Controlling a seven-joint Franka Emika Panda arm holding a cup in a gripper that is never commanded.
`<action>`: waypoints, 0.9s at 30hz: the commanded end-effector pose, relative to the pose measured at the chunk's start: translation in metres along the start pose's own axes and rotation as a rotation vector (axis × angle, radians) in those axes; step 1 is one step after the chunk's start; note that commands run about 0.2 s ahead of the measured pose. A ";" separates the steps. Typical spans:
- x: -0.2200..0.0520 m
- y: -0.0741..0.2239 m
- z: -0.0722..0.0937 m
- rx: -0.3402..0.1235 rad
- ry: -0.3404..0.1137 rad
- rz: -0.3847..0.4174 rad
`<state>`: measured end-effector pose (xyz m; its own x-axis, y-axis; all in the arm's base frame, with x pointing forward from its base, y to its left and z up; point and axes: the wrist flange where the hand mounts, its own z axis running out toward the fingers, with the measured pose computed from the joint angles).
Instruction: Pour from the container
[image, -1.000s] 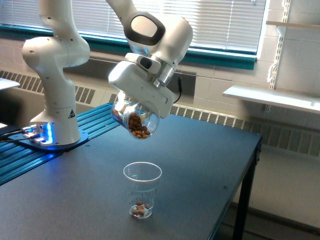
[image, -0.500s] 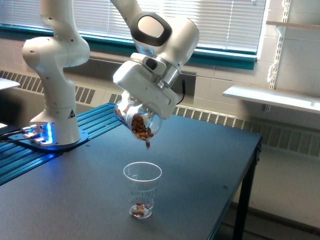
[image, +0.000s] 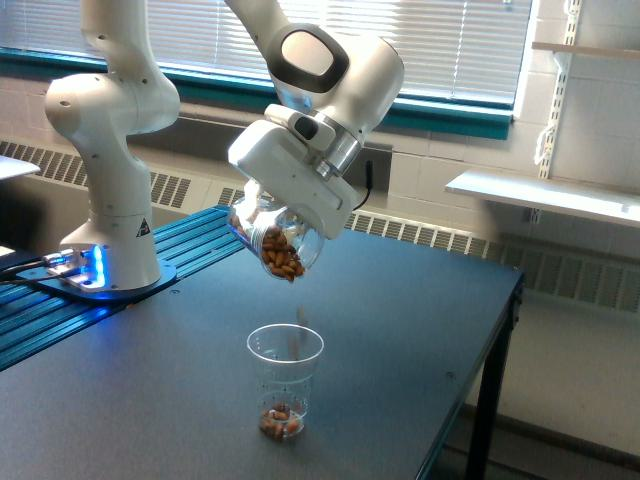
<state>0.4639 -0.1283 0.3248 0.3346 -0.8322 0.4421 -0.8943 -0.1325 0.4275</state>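
Note:
The container (image: 277, 244), a rounded clear jar with brown nuts inside, hangs tilted mouth-down above the table. My gripper (image: 268, 222) is shut on it, the white hand covering its upper side. Straight below stands a small clear tapered cup (image: 285, 379) with printed marks and a few nuts at its bottom. One nut (image: 301, 319) is falling, blurred, just above the cup's rim.
The dark table (image: 400, 330) ends at an edge on the exterior view's right. The arm's white base (image: 110, 200) stands on a blue ribbed plate (image: 60, 310) at the exterior view's left. A white wall shelf (image: 545, 192) hangs at the back right.
The gripper tipped the container further and shifted slightly right. Nuts slid to the mouth, one dropped out and now falls at the cup's rim.

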 end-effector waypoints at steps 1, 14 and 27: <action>-0.001 -0.002 -0.004 -0.006 -0.001 -0.012; -0.001 -0.004 -0.005 -0.019 -0.003 -0.016; -0.002 -0.006 -0.006 -0.034 -0.010 -0.027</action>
<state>0.4672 -0.1269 0.3233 0.3410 -0.8354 0.4310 -0.8807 -0.1236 0.4573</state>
